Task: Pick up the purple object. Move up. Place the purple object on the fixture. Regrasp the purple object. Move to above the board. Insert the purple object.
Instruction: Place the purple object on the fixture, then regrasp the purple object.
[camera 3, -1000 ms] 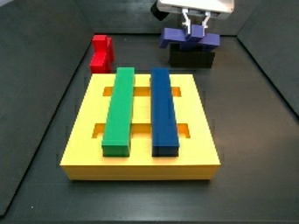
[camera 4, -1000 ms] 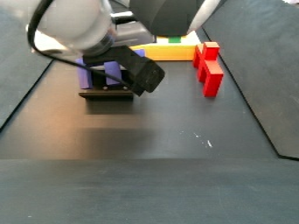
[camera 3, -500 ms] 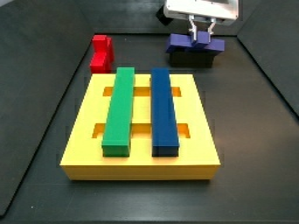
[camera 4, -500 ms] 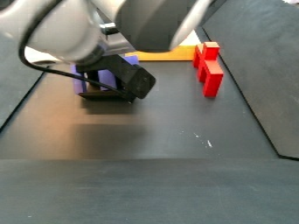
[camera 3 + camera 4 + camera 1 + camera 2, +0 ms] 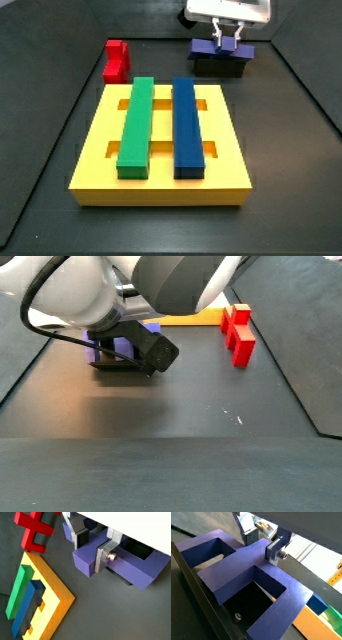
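- The gripper is down at the far right of the scene, over the fixture. Compared with a second ago it sits lower, and the purple object has come down with it onto the fixture's top.
- Over the last half second almost nothing has shifted in either side view, so the descent looks finished.
- In both wrist views the fingers sit narrow on the central stub of the purple object, pads pressed against its sides: the piece is clamped between them.
- In a wrist view the purple object lies across the dark bracket, its notches open to the camera. Whether it is fully seated I cannot tell.
- The yellow board lies nearer, well apart, with the green bar and the blue bar along it. The red block stands at the far left.
- My reading: the placing step is about done. Release and regrasp come next, and the hold must be square before the move to the board.
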Tool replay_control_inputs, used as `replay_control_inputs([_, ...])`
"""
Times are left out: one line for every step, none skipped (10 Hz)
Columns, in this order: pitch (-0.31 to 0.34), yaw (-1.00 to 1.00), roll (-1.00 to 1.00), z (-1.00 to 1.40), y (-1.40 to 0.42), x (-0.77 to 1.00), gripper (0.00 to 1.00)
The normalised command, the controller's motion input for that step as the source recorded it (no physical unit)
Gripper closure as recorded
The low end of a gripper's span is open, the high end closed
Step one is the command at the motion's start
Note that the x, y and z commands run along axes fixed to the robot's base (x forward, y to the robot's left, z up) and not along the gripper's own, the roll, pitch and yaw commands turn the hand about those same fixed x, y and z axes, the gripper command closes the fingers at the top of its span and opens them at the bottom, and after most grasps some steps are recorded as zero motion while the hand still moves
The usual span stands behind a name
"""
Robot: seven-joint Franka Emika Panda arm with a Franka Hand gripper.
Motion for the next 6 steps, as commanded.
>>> replay_control_inputs([0.0,0.0,0.0,0.0,0.0,0.0,0.0])
replay_control_inputs([0.023,0.12,0.26,0.33,-0.2,0.0,0.0])
replay_control_inputs([0.031,0.16,0.35,0.41,-0.26,0.0,0.0])
replay_control_inputs([0.063,0.13,0.57,0.37,-0.29,0.0,0.0])
replay_control_inputs([0.094,0.06,0.86,0.23,-0.24,0.0,0.0])
replay_control_inputs([0.143,0.05,1.0,0.15,-0.23,0.0,0.0])
